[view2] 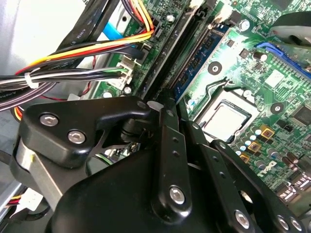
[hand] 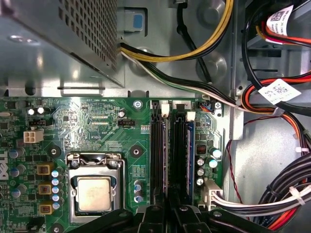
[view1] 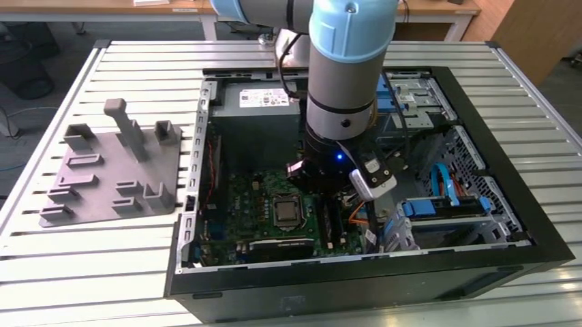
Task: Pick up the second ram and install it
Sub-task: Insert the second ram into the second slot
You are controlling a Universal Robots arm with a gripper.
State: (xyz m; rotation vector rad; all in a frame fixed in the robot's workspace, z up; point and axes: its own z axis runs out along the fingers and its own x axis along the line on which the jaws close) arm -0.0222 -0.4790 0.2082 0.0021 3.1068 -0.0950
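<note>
Second ram point(hand: 191, 155) sits on edge in the memory slots of the green motherboard point(hand: 97, 121), its blue board running along the slot beside the black empty ones; in the second wrist view I see the same blue stick point(view2: 197, 60) lying in the slot just past my fingertips. My gripper point(hand: 167, 209) hangs right over the near end of those slots, and its black fingers point(view2: 167, 145) come together in a narrow wedge, nearly closed, but I cannot tell whether they grip anything.

My arm point(view1: 350, 75) drops almost straight down into the open computer case point(view1: 509, 225), wrist low over the board. One processor socket point(hand: 95, 191) lies beside the slots. Bundled cables point(hand: 272, 121) run along the case wall.

The case rests on a slatted metal table point(view1: 136, 61). One grey tray point(view1: 114, 174) with upright pegs stands on the table at the exterior view's left, well apart from the case. Wooden desks point(view1: 109, 5) stand behind.
</note>
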